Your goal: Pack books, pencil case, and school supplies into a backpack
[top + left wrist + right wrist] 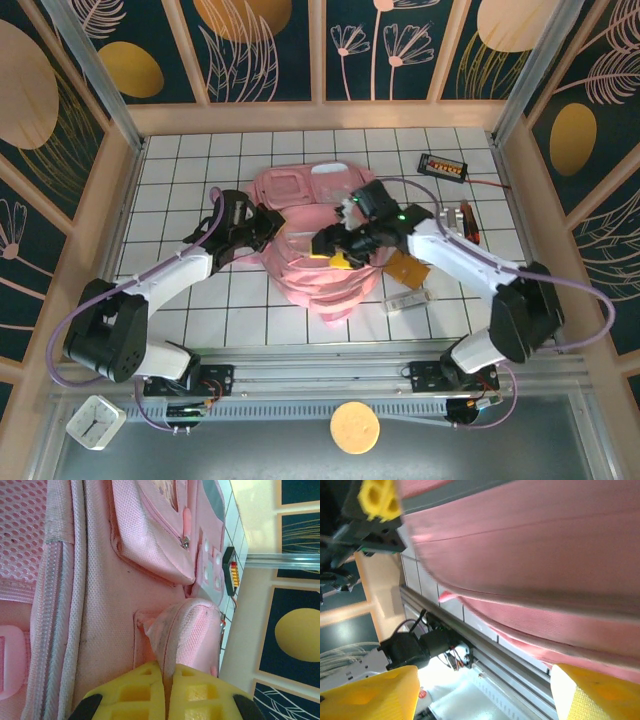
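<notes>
"Top external view first: where does the backpack (300, 285) lie?"

"In the middle of the tiled table (180, 160), spread flat. Both arms reach in over it."

"The left gripper (272, 222)?"

"At the bag's 9 o'clock edge. In the left wrist view its yellow fingers (135, 695) are pressed together with a fold of pink fabric pinched between them. It is clamped on the backpack."

"And the right gripper (338, 243)?"

"Over the bag's middle, a little toward 3 o'clock. From the right wrist camera its fingers (375, 695) stand wide apart, one at 7 o'clock of the picture and one at 5 o'clock. They grip nothing, and pink fabric stretches across beyond them."

"The books?"

"The orange-brown square book (407, 267) lies on the tiles at the backpack's 4 o'clock. I can't tell whether it touches the bag's edge or lies just beside it. There is also a yellow patch (343, 262) right under the right gripper. I can't tell whether that is the yellow book or a finger."

"The supplies?"

"The whitish block (405, 300) sits at 6 o'clock of the orange-brown square book, just beside it and outside the bag."

"Anything else?"

"A black gadget (443, 165) with orange digits sits at the table's 1 o'clock, well apart from the bag. A red wire (490, 183) runs off it toward 3 o'clock."
</notes>
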Robot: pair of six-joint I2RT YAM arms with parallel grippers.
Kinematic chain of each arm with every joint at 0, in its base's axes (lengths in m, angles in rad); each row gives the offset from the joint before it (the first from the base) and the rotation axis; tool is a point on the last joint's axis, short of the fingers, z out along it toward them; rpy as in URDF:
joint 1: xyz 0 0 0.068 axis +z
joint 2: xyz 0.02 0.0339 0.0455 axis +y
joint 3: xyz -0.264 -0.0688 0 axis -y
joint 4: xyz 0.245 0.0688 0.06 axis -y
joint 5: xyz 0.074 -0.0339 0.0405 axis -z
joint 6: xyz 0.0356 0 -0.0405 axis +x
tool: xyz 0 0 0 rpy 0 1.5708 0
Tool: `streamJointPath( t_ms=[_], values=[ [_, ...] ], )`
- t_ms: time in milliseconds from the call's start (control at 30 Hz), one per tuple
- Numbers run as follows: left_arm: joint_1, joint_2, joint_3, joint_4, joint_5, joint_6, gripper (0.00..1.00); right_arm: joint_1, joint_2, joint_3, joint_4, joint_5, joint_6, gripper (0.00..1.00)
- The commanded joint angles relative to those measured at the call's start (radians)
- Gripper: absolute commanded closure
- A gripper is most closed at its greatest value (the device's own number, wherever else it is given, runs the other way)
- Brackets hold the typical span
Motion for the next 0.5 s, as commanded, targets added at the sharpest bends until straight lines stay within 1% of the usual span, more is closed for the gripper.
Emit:
streamJointPath(
  t_ms=[0,100,133,233,333,467],
  values=[
    [-0.003,0.009,0.054,0.029,0.066,-0.010,1.00,-0.051,-0.048,-0.086,0.075,0.013,0.045,0.29],
    [-0.003,0.014,0.054,0.026,0.072,-0.006,1.00,-0.081,-0.043,-0.132,0.130,0.014,0.055,0.29],
    [-0.003,0.013,0.051,0.026,0.075,-0.006,1.00,-0.118,-0.037,-0.141,0.153,0.010,0.063,0.29],
    [-0.003,0.010,0.048,0.025,0.081,-0.007,1.00,-0.163,-0.031,-0.158,0.219,0.013,0.103,0.30],
    [-0.003,0.007,0.047,0.019,0.086,0.000,1.00,-0.189,-0.020,-0.148,0.275,0.023,0.152,0.33],
    [-0.003,-0.003,0.031,0.020,0.088,0.000,1.00,-0.197,-0.012,-0.112,0.297,0.052,0.188,0.37]
  ],
)
